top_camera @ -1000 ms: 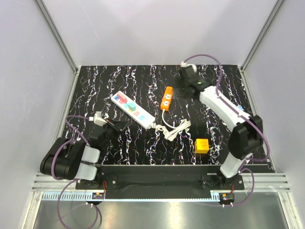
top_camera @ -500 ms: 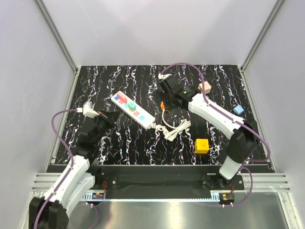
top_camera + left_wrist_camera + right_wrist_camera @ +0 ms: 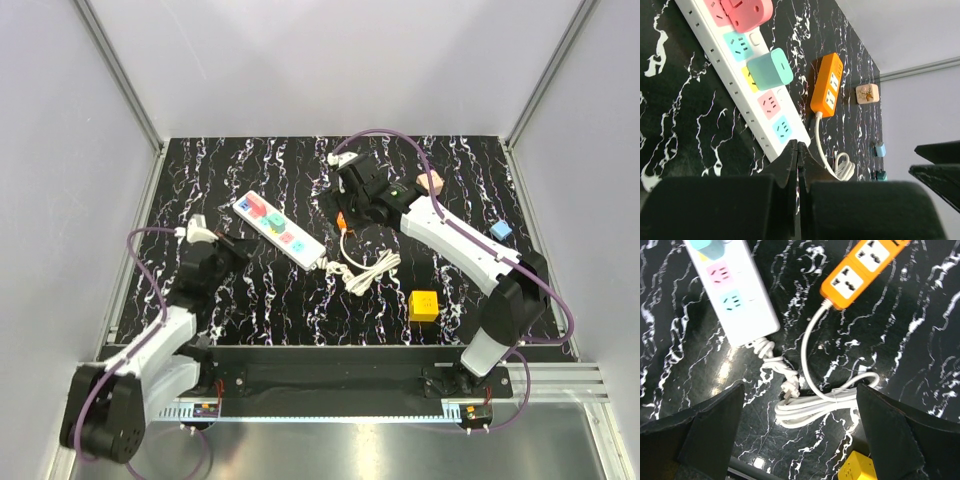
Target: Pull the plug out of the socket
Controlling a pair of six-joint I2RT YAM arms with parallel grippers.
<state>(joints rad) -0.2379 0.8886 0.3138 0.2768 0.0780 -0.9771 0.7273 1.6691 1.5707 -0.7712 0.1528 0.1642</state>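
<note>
The right end effector (image 3: pixel 800 387), fingers wide apart and empty, hangs over the orange strip (image 3: pixel 860 265); closing here would catch the wrong thing. The left end effector (image 3: pixel 797 150), pressed together, points at the socket (image 3: pixel 752 305), which lies diagonally on the tabletop (image 3: pixel 250 300), unpinned, so a pull may drag it. Counted: two strips, two plugs, teal plug (image 3: pixel 769 69) and pink plug (image 3: pixel 742 7), one yellow block (image 3: pixel 856 472)

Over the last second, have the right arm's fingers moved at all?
Yes. The right fingers swung left from the back edge, now above the orange power strip, nearer the white socket.
</note>
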